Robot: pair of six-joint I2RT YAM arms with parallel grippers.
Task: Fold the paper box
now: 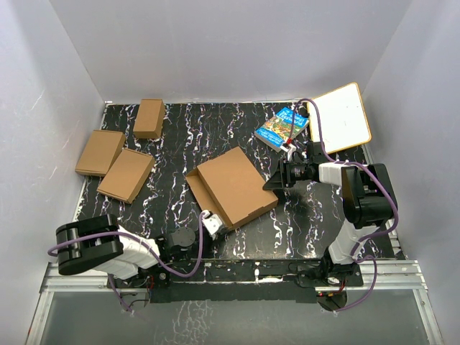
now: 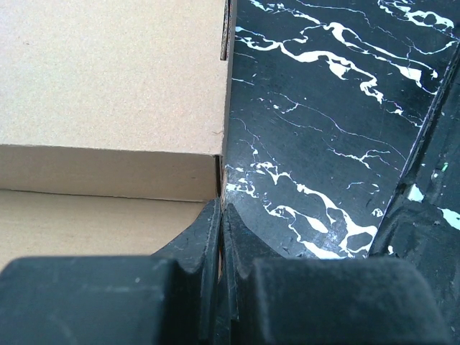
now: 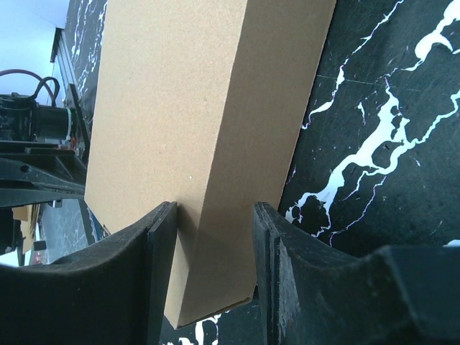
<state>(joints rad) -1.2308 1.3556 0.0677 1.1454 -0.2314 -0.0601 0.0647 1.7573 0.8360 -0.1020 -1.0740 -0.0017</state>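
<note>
White walls enclose a black marbled surface [image 1: 316, 215], where the paper box [image 1: 233, 185] lies near the middle, turned at an angle, with three smaller cardboard boxes [image 1: 126, 175] close together at the far left and a blue book [image 1: 282, 128] beyond it to the right. The right end effector [image 1: 272, 184] pinches the box's right edge, a finger on each face. The left end effector [image 1: 212, 224] is pressed together at the box's near corner; whether cardboard sits between its fingers I cannot tell
</note>
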